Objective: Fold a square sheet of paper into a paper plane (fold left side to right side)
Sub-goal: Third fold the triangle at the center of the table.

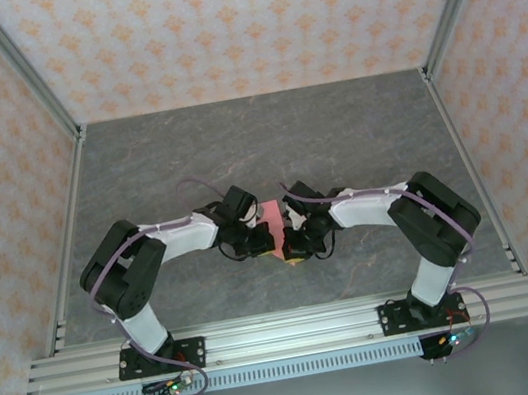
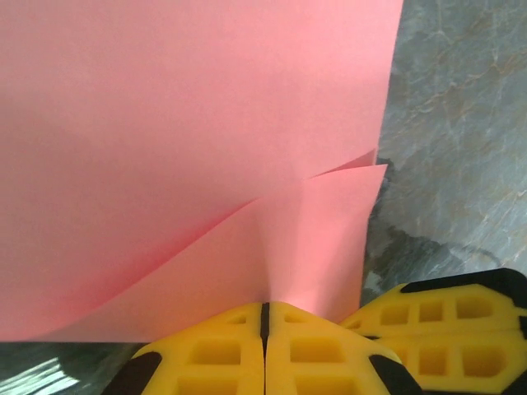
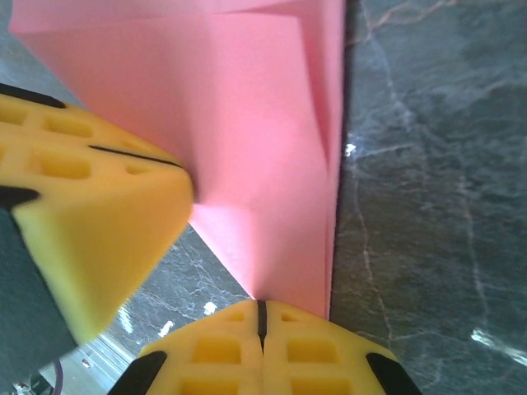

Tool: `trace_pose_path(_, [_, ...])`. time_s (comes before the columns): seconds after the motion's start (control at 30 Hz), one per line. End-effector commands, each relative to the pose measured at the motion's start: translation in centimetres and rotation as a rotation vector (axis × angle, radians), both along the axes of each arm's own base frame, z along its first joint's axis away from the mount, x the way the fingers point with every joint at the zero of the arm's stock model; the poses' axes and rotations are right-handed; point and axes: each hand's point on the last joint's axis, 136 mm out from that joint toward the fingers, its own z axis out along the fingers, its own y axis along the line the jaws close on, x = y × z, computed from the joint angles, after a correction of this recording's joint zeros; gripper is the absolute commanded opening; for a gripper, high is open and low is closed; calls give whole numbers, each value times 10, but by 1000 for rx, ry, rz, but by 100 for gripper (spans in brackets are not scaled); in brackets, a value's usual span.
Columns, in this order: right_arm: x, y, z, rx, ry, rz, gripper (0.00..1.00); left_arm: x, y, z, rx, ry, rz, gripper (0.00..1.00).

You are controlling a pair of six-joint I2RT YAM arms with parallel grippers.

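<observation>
square sheet of paper [image 2: 189, 123], partly folded, at mid table [image 3: 428, 206]. left gripper [image 2: 265, 311] and right gripper [image 3: 261, 309] both pinched tight on its near edge, just beside each other. sheet extends to the far side from both tips; right gripper a little nearer.

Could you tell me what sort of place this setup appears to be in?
Probably a lab recording booth for robot work: aluminium frame rails, patterned wall panels enclosing three sides, and a grey marbled tabletop.
</observation>
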Motion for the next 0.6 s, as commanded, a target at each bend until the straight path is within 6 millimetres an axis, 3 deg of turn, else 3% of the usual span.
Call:
trace_pose_path(0.0, [-22, -38, -31, -205, 79, 2, 0, -1, 53, -19, 160, 23, 59, 6])
trace_pose_path(0.27, [-23, -38, -31, -211, 87, 15, 0, 45, 92, -6, 196, -36, 95, 6])
trace_pose_path(0.43, [-23, -38, -30, -211, 87, 15, 0, 49, 104, -1, 198, -41, 104, 6])
trace_pose_path(0.57, [-21, -38, -29, -207, 77, 12, 0, 52, 94, 33, 107, -127, 107, 7])
